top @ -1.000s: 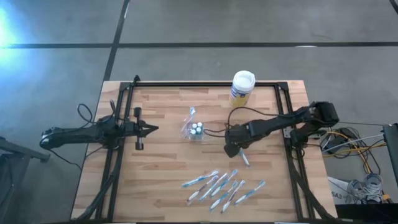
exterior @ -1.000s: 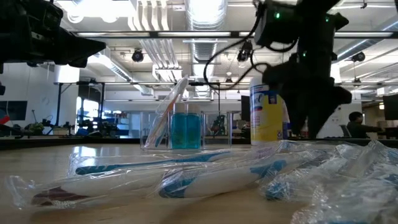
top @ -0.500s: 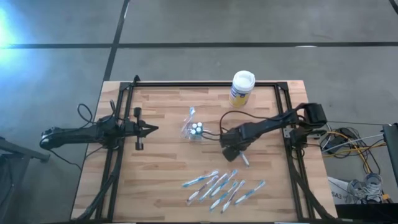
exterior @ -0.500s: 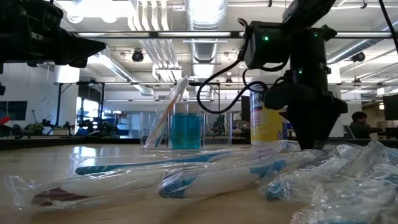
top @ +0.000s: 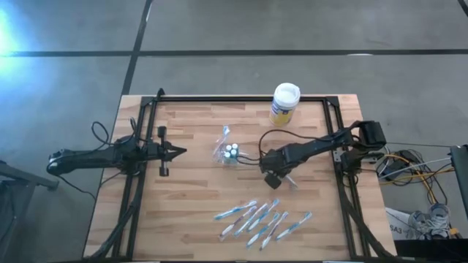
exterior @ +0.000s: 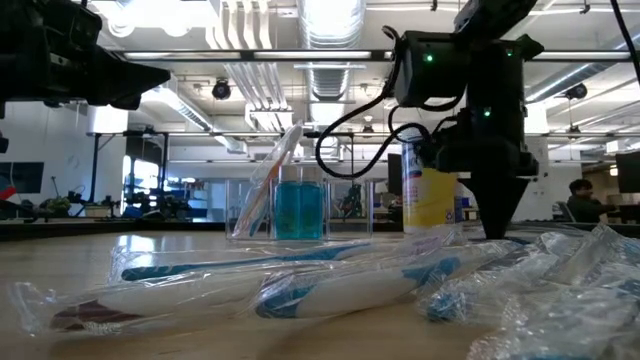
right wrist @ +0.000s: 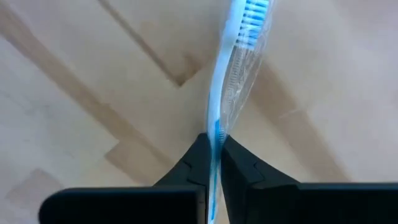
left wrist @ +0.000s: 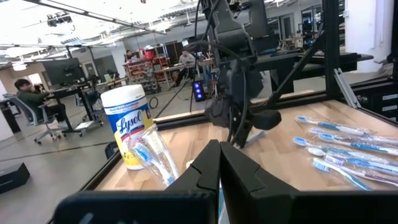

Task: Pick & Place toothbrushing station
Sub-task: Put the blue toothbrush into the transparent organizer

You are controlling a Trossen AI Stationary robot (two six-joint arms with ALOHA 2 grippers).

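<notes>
The clear holder [top: 231, 153] stands mid-table with white-topped teal tubes in it and two wrapped toothbrushes [top: 223, 137] leaning out of it. Several wrapped toothbrushes [top: 263, 219] lie near the front edge. My right gripper [top: 273, 178] points down just right of the holder and is shut on a single wrapped blue-white toothbrush [right wrist: 239, 37] that lies on the wood. My left gripper [top: 180, 152] hovers shut at the table's left, holding nothing. My right gripper pinches the toothbrush's handle [right wrist: 215, 127] between its two fingertips [right wrist: 198, 155], through the clear wrapper. The fingers come from above, pointing down. The handle runs through the gap between them. The brush lies flat on the table, its bristle end [right wrist: 252, 9] away from the fingers.
A white-lidded canister [top: 284, 102] with a yellow-blue label stands at the far edge, behind the right arm. A black frame [top: 241, 99] rims the table. Bare wood lies between the holder and the pile of brushes.
My right gripper has moved slightly toward the table's left, come down onto the single toothbrush and shut on its handle. The brush still lies on the wood.
</notes>
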